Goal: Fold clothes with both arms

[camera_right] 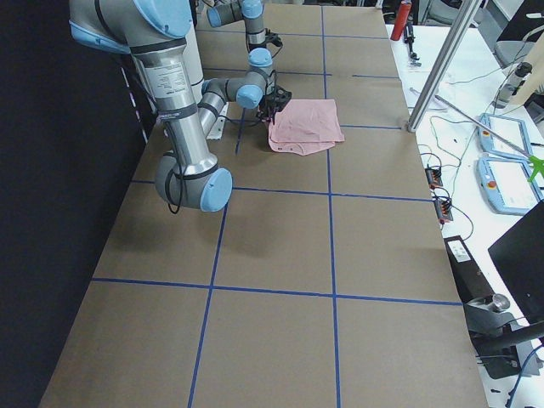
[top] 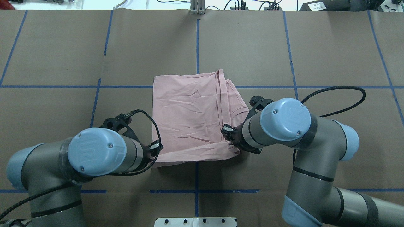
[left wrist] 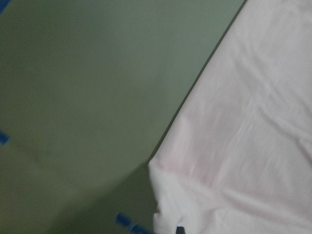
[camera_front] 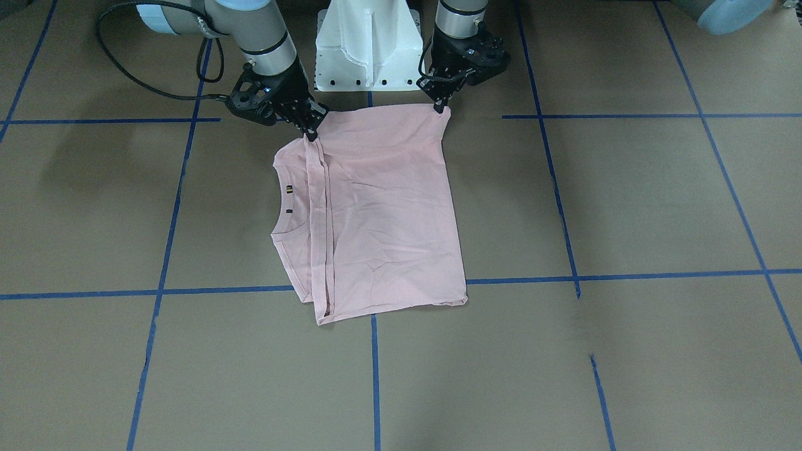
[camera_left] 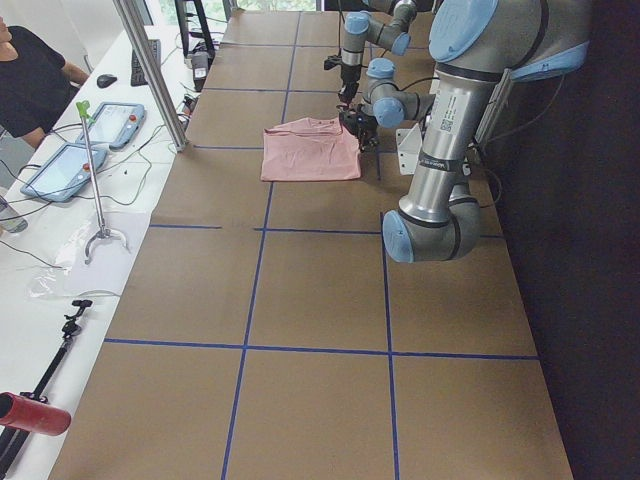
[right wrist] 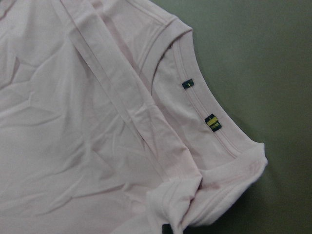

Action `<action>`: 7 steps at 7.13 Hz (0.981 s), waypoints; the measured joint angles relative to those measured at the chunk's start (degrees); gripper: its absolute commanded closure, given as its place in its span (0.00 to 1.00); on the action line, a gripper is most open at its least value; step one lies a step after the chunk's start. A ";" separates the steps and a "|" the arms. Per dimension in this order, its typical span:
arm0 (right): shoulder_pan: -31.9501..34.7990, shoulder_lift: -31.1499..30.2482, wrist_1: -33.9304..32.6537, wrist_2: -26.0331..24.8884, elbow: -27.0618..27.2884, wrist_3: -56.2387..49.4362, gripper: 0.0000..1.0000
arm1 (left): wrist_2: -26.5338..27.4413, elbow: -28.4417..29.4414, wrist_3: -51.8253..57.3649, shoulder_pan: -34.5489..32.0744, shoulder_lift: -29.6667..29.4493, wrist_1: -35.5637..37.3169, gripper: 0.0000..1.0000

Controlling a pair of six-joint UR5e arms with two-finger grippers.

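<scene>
Two Pinched Corners: Carrying the Fold Evenly

The left gripper [camera_front: 442, 106] is closed on one corner of the pink T-shirt [camera_front: 382, 207], on the edge nearest the robot. The right gripper [camera_front: 311, 130] is closed on the other corner of that edge, on the collar [right wrist: 200, 105] side. Apart from its raised near edge, the T-shirt lies flat, already folded narrow, in the middle of the table [camera_front: 626, 207], near the white pedestal [camera_front: 366, 44].

The step in hand appears to be folding the near edge over to the far edge. Both corners should rise together and travel level, keeping the cloth taut so the loose strip [camera_front: 319, 219] beside the collar does not slip. Release only once the edges align.

Brown paper [top: 252, 47] marked with blue tape lines [camera_front: 626, 275] covers the table. Beyond its far side is a white bench [camera_left: 100, 260] with tablets [camera_left: 60, 172], and a person [camera_left: 30, 80] beside it.
</scene>
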 measured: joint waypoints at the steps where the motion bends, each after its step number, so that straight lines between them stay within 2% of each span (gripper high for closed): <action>1: 2.13 2.10 0.04 0.60 -2.05 -0.44 1.00 | -0.02 2.14 1.48 -2.27 -1.53 -0.84 1.00; 3: 5.23 5.39 0.69 1.30 -6.24 -1.15 1.00 | -0.01 5.40 2.28 -4.71 -3.44 -2.83 1.00; 4: 6.73 6.86 3.16 1.48 -10.21 -1.54 1.00 | -0.01 7.43 2.37 -6.41 -4.48 -3.81 1.00; 5: 8.60 9.23 6.77 1.68 -16.33 -1.66 1.00 | -0.54 12.07 2.75 -9.33 -6.64 -6.12 0.92; 6: 10.73 12.68 9.25 2.02 -23.01 -1.73 0.65 | -2.19 19.08 4.08 -13.29 -9.53 -10.18 0.01; 7: 12.85 16.82 10.98 2.60 -29.61 -1.93 0.01 | -3.85 26.97 6.56 -16.74 -12.22 -15.54 0.00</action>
